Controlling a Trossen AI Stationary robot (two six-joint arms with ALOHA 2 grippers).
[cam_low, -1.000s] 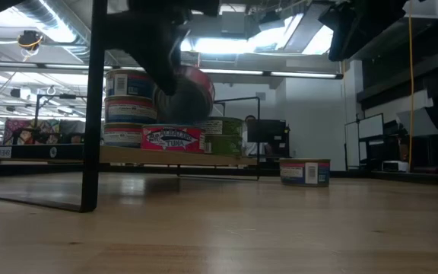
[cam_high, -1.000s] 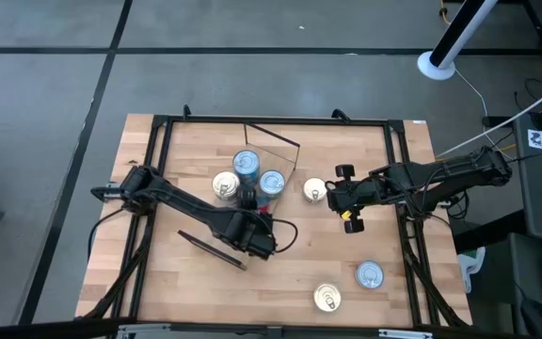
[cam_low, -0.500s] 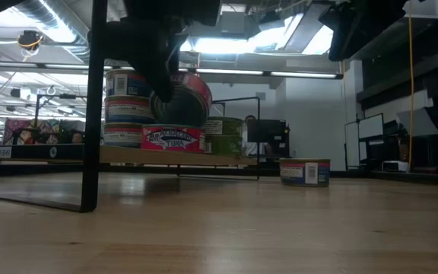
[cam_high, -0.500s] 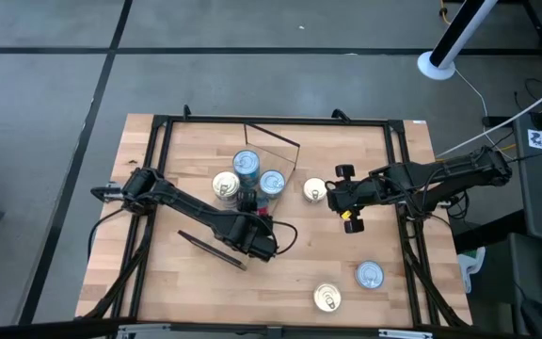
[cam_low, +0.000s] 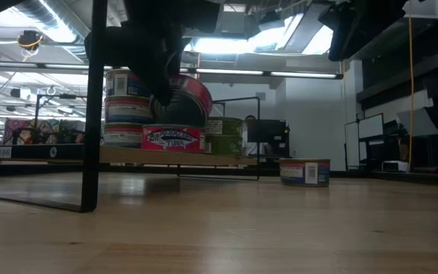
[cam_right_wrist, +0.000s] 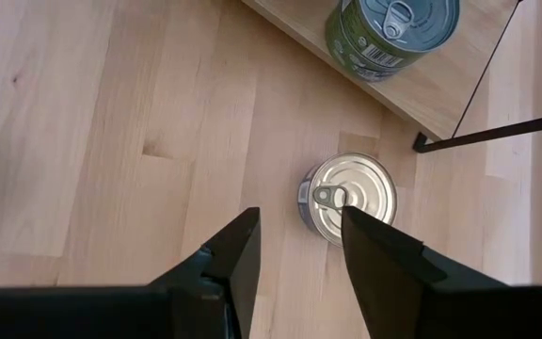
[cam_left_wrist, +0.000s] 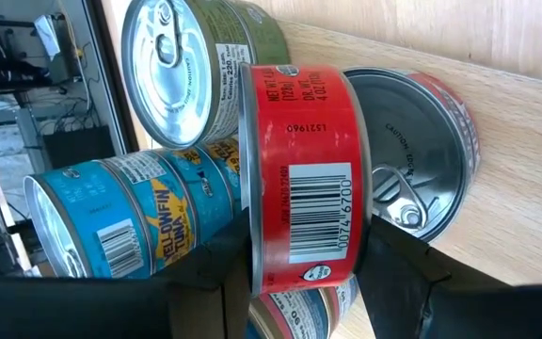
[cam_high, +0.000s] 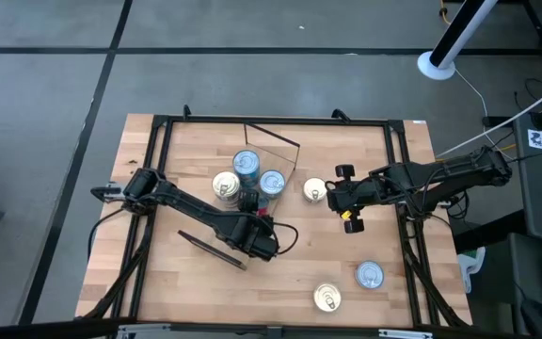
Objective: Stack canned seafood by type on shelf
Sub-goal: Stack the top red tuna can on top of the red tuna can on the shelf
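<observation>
Right now you are looking at a slatted wooden counter (cam_high: 196,273) ringed by a dark metal frame, with grey floor around it in the high view. Across the low view you see a workshop room with ceiling lights and cluttered desks along the far wall.

Near the upper middle of the high view sits the shelf (cam_low: 204,160), a light board on thin dark bars, carrying most of the tins. A blue-labelled stack (cam_low: 128,106) stands at its left in the low view, a red-labelled tin (cam_low: 172,139) lies flat beside it, and a green-labelled tin (cam_left_wrist: 205,66) stands behind.

Your left gripper (cam_left_wrist: 299,254) reaches from the left edge toward the middle of the high view, over the shelf. Its fingers (cam_left_wrist: 398,268) are clamped on a red tin (cam_left_wrist: 299,179), held on edge and tilted just above the flat red-labelled one.

Your right gripper (cam_right_wrist: 299,250) comes in from the right edge of the high view and hovers with its fingers apart over a silver-topped tin (cam_right_wrist: 348,198) on the counter, just beside the shelf's corner. It holds nothing.

Two more tins rest on the counter at the lower right of the high view: a gold-lidded tin (cam_high: 326,298) and a blue-rimmed tin (cam_high: 369,275), well apart from the shelf.
</observation>
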